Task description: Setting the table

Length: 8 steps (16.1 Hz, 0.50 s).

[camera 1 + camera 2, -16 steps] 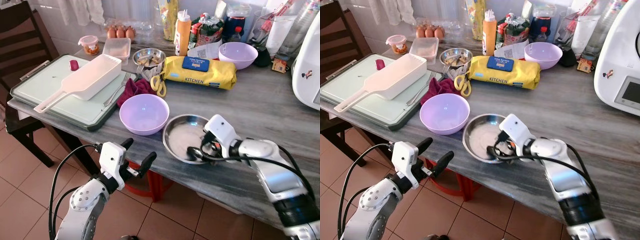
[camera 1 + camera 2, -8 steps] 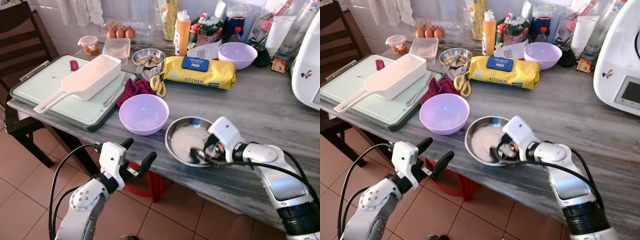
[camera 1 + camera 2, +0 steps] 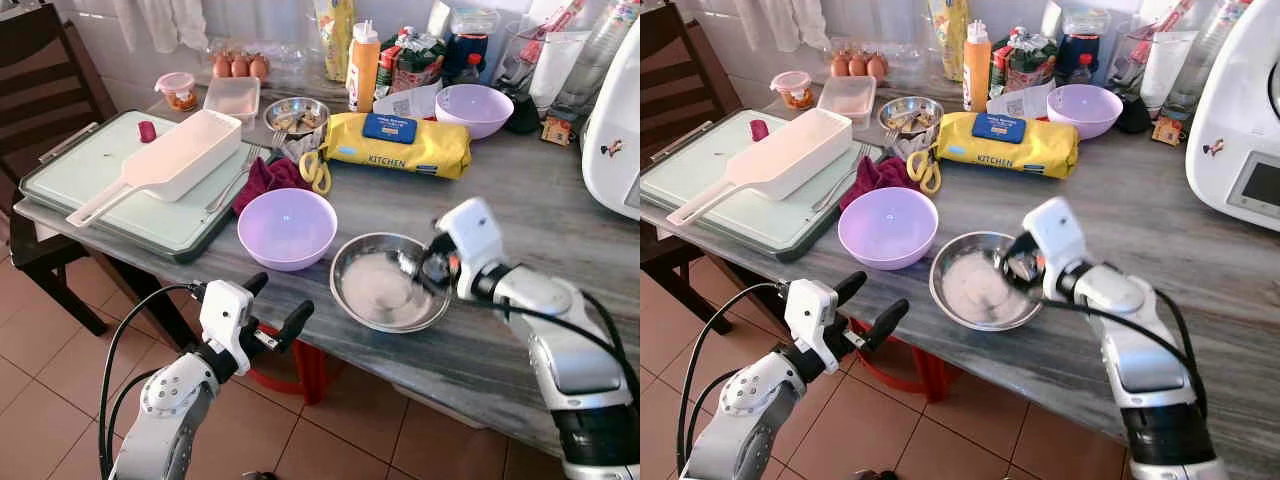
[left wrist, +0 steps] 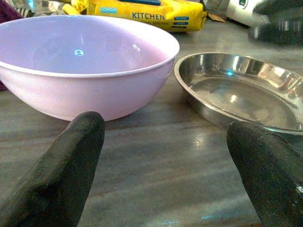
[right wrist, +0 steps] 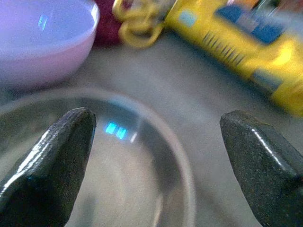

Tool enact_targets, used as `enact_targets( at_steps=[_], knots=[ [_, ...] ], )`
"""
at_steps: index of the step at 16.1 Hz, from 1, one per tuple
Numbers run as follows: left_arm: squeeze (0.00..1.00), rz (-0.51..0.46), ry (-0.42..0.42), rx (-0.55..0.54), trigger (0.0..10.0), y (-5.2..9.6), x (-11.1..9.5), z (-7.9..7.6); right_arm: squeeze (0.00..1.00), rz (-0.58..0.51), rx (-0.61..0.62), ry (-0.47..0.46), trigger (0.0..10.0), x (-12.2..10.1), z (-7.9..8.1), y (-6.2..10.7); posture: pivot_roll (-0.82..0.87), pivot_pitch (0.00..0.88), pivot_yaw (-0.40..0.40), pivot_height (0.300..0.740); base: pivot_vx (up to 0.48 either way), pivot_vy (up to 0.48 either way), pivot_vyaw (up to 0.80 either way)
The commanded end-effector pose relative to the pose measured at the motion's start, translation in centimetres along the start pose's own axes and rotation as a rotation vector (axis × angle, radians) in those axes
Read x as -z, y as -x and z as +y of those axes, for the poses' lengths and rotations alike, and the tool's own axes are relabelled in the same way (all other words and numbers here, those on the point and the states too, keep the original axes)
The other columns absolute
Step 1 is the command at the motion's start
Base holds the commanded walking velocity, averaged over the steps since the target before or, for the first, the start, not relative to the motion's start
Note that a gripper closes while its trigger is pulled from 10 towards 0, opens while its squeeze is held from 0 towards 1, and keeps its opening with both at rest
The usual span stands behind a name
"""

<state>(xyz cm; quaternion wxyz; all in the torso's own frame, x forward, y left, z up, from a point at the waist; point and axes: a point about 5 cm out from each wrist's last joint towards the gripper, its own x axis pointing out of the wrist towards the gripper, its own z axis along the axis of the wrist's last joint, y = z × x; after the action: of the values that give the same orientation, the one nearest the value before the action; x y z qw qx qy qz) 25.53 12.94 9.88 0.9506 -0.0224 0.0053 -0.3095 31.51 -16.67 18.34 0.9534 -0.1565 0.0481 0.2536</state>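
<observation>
The right end effector (image 3: 428,266) was held wide open and empty above the steel bowl's (image 3: 385,290) far rim at frame centre, seemingly released beside the lilac bowl (image 3: 287,226) as a place setting.

Grey marble-patterned surface (image 3: 520,215), carrying: pale green rectangular tray (image 3: 70,170); lilac plastic bowl (image 3: 287,228) beside shallow round steel dish (image 3: 385,290); maroon cloth (image 3: 270,175); yellow-handled scissors (image 3: 318,172); yellow wipes packet (image 3: 398,145); second lilac bowl (image 3: 477,108); small steel bowl (image 3: 297,113).

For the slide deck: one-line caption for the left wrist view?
Left gripper open at the table edge, facing a purple bowl and steel dish.
</observation>
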Motion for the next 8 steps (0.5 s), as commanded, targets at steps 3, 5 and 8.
enact_targets(
  at_steps=[3,5,8],
  knots=[
    [0.0,0.014,-0.01,-0.005,10.0,0.0,0.3,0.3,1.0,-0.169,0.101,0.034,10.0,-3.1,-0.8,0.3,-0.04,0.081,0.038,0.74,0.0,0.0,0.0],
    [0.0,0.017,-0.012,-0.007,10.0,-0.1,0.4,0.4,1.0,-0.233,0.112,0.018,10.0,-4.0,-0.2,0.1,-0.03,0.077,0.04,0.74,0.0,0.0,0.0],
    [0.0,0.041,-0.036,-0.048,10.0,-0.1,0.8,1.2,1.0,-0.281,0.076,0.014,10.0,-4.6,1.4,0.0,-0.04,0.07,0.047,0.74,0.0,0.0,0.0]
  ],
)
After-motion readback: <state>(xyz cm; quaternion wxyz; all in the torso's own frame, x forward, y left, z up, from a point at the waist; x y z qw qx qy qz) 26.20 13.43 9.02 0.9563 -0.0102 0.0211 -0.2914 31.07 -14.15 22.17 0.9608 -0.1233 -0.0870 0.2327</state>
